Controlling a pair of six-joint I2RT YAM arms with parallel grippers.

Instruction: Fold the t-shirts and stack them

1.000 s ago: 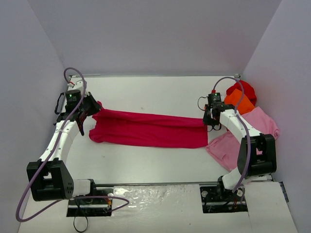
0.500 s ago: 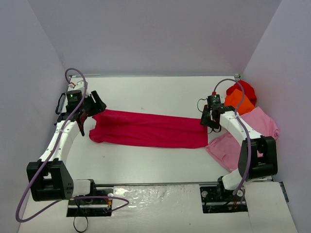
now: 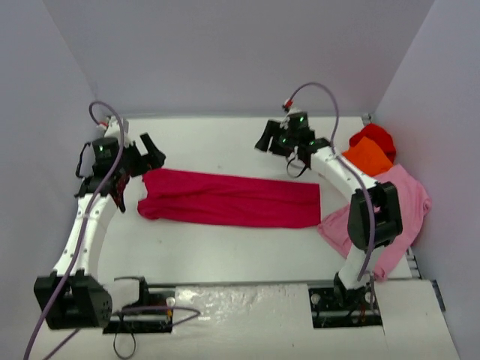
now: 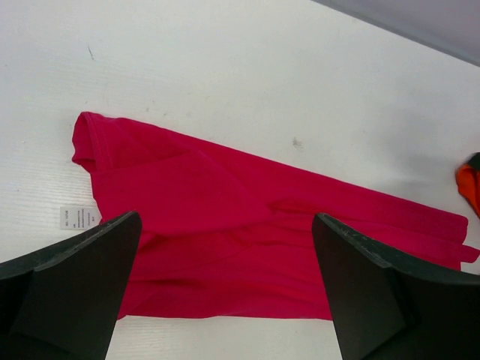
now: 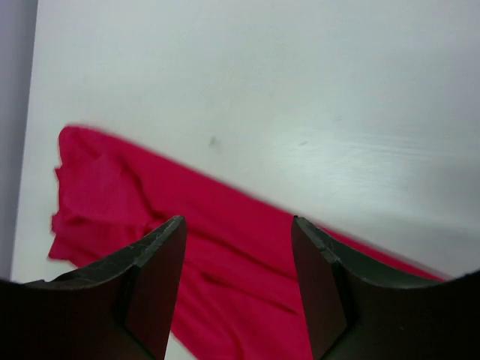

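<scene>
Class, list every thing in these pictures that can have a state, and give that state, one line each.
crimson t-shirt: folded into a long band, flat on the table, held by nothing
pink t-shirt: unfolded, loosely spread
orange t-shirt: bunched, not stacked neatly
red t-shirt: bunched behind the orange one
left gripper: open, empty
right gripper: open, empty

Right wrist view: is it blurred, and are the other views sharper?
Right wrist view: the crimson-magenta cloth t-shirt has smeared edges, likely motion blur. Left wrist view: cloth folds and white label sharp. Top external view: even light, glare on the glossy near strip.
</scene>
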